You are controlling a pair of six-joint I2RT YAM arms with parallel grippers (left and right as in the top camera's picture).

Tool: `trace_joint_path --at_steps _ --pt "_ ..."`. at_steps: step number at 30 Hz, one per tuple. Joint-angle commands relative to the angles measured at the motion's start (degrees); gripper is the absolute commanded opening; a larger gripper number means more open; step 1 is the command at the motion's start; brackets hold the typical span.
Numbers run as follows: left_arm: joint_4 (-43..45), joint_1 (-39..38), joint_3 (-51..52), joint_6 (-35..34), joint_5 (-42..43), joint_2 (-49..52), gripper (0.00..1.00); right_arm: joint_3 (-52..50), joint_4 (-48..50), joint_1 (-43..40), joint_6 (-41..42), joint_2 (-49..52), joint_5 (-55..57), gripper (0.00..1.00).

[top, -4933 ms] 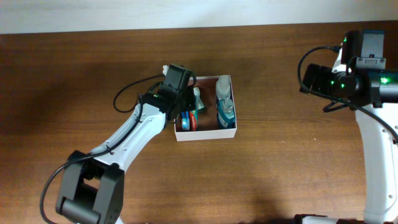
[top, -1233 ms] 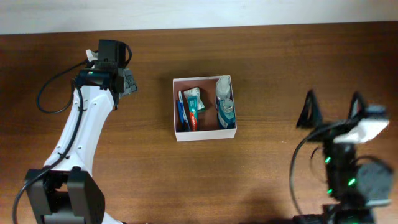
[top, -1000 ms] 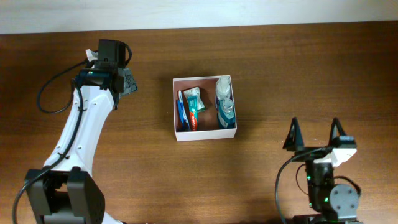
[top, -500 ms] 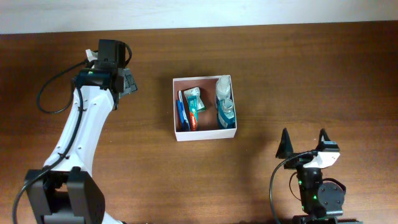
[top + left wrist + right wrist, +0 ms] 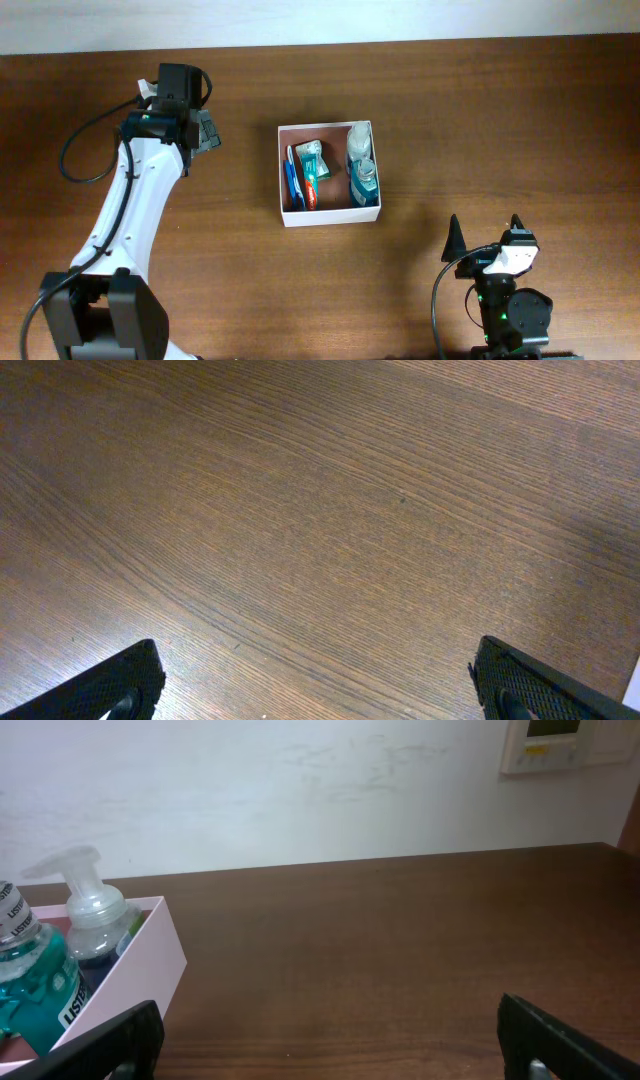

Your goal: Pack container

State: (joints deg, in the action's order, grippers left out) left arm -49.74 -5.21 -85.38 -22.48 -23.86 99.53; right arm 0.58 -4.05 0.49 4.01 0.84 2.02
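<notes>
The container (image 5: 330,216) sits mid-bench (image 5: 480,110). It holds toothpaste (image 5: 312,172), mouthwash (image 5: 364,182), a pump bottle (image 5: 359,142) and a toothbrush (image 5: 291,180). No loose items show outside it, so packing appears complete. The left claw (image 5: 318,682), far left, is spread wide and empty. The right claw (image 5: 485,238), near right, is likewise spread and empty.

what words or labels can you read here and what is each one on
"LISTE", cut off: on the mouthwash bottle in the container, right wrist view.
Tube in the container: print too small to read.
Wall panel: markings too blurred to read.
</notes>
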Motion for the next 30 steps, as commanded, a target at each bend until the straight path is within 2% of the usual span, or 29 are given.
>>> trace_joint_path --at_steps 1,24,30 --pt "0.09 0.13 -0.59 0.24 -0.42 -0.66 0.99 -0.26 -0.5 0.15 -0.61 -0.66 -0.28 0.98" --pt "0.11 0.13 -0.11 0.24 -0.42 -0.7 0.99 -0.26 -0.5 0.15 -0.59 -0.63 -0.31 0.98" --pt "0.04 0.11 2.05 0.26 -0.42 -3.32 0.99 -0.26 -0.5 0.15 -0.61 -0.63 -0.28 0.98"
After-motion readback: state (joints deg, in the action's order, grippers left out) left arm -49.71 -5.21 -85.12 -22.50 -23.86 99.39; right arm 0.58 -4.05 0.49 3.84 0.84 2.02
